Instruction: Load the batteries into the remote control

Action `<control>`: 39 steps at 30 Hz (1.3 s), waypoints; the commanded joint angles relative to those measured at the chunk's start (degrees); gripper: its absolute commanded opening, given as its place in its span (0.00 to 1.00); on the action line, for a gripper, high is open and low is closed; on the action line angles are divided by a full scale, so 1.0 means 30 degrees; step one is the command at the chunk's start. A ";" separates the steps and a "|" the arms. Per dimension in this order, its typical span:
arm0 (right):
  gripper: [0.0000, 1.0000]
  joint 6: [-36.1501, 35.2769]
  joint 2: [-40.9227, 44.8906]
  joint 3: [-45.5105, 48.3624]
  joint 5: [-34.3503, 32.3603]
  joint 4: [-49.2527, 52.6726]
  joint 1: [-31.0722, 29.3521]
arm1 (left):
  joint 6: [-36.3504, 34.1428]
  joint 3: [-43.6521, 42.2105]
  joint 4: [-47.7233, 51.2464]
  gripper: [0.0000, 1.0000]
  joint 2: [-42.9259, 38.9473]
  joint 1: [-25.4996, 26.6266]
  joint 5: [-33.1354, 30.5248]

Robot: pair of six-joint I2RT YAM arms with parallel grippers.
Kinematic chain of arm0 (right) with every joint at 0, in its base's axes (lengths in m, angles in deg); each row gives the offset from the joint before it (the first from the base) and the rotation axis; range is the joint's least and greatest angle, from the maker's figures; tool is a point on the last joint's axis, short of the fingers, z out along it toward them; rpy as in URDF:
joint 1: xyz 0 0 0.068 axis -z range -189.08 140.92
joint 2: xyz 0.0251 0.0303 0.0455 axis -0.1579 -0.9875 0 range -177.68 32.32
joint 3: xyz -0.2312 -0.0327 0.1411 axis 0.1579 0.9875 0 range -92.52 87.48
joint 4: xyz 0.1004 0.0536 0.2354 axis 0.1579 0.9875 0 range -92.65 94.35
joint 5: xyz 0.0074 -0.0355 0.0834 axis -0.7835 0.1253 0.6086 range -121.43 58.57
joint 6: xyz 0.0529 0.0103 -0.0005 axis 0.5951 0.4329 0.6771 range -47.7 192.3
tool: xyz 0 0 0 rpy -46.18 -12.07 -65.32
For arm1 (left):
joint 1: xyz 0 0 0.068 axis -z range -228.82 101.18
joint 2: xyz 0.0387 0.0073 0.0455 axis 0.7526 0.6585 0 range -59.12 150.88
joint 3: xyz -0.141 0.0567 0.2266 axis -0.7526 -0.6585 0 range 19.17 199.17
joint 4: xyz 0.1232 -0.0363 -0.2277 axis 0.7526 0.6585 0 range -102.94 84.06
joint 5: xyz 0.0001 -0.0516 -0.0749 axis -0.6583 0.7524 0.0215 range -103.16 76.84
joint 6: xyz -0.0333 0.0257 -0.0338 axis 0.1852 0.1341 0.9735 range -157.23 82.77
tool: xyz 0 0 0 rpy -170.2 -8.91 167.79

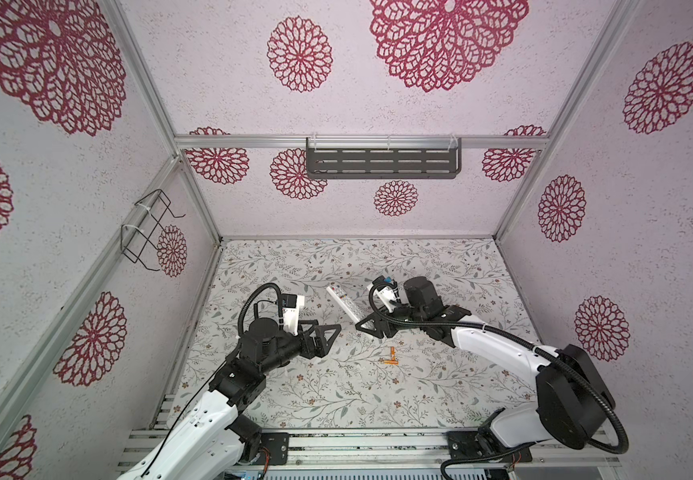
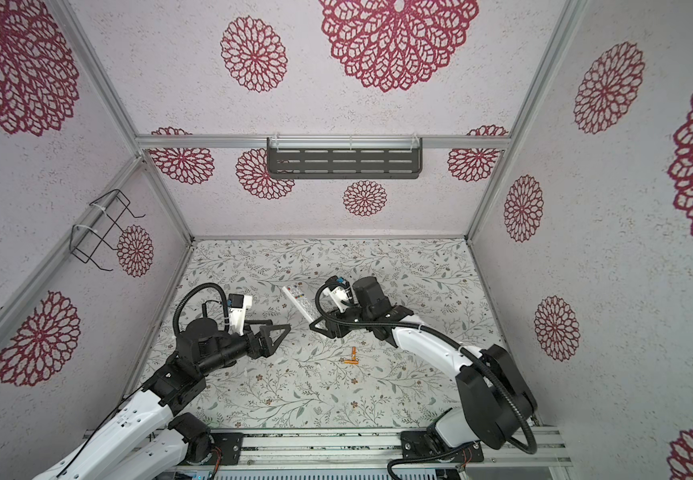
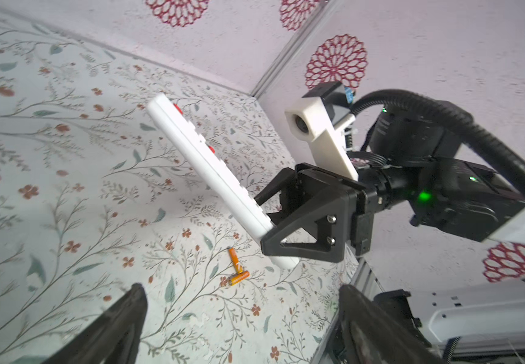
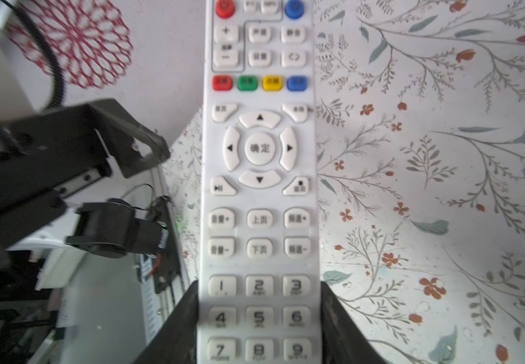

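as right claw grips remote, batteries on table

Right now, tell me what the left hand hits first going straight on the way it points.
Probably the right hand, gripping one end of the remote control, just ahead of the left hand; depth is unclear.

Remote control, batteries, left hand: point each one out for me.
remote control [image 1: 344,304], in a top view, middle of its button face
batteries [image 3: 241,276], left wrist view, orange body of one
left hand [image 1: 333,340], in a top view, gap between its open fingertips
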 commanded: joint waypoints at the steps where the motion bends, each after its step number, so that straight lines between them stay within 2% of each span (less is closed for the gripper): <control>1: 0.31 0.2897 0.1344 -0.0451 0.3702 -0.2728 0.0159 | -0.0597 -0.0067 -0.3100 0.97 0.0382 0.0042 0.2016; 5: 0.30 0.4190 0.2088 -0.0379 0.5370 -0.3935 0.0167 | -0.1049 0.0446 -0.4264 0.97 0.0951 0.0032 0.2588; 7: 0.30 0.5730 0.2498 -0.0031 0.6294 -0.5876 0.0188 | -0.1482 0.0902 -0.4482 0.97 0.1333 0.0020 0.2789; 11: 0.30 0.7645 0.2954 0.0301 0.6851 -0.7964 0.0163 | -0.1747 0.1786 -0.5426 0.97 0.2103 -0.0097 0.3752; 17: 0.30 0.8172 0.3303 0.0554 0.7161 -0.8357 0.0141 | -0.0888 0.2737 -0.7858 0.97 0.3112 -0.0524 0.5820; 28: 0.30 0.9392 0.3844 0.1483 0.7496 -1.0691 -0.0307 | 0.1206 0.3371 -1.0794 0.97 0.4450 -0.2477 0.7528; 32: 0.30 0.9375 0.3881 0.1589 0.7554 -1.0810 -0.0550 | 0.2539 0.3295 -1.2861 0.97 0.5221 -0.2804 0.8301; 36: 0.30 0.9180 0.3858 0.1543 0.7503 -1.0731 -0.0717 | 0.3183 0.3603 -1.3602 0.99 0.5939 -0.2879 0.8915; 39: 0.30 0.8983 0.3710 0.1733 0.7380 -1.0595 -0.0736 | 0.3673 0.3712 -1.4307 0.90 0.6285 -0.2875 0.9419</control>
